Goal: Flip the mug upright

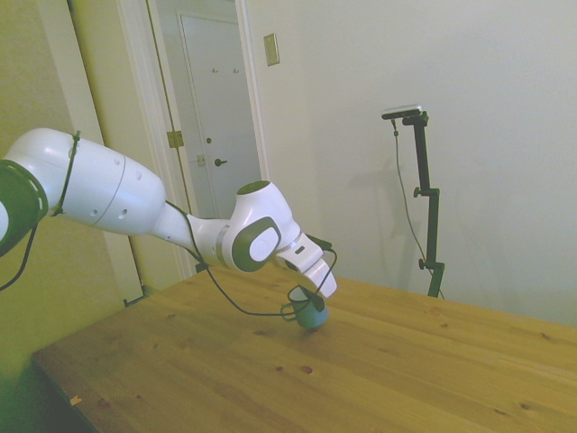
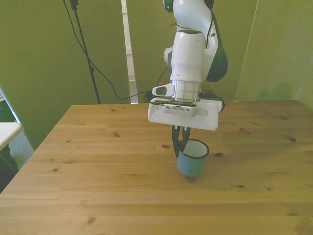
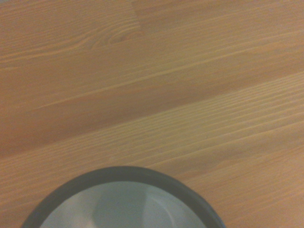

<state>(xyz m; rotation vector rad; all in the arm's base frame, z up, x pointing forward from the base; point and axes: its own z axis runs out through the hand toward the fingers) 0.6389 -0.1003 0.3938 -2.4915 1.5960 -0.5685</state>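
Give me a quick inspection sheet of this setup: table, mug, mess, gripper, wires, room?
Surface: wooden table, bare planks with knots.
Job's things: teal mug, mouth up, slightly tilted, pale inside.
Clutter: nothing seen.
Gripper: gripper shut on the mug's rim, one finger inside and one outside.
Cables: black cable loops from the arm to the wrist.
Surroundings: white door, plain walls.
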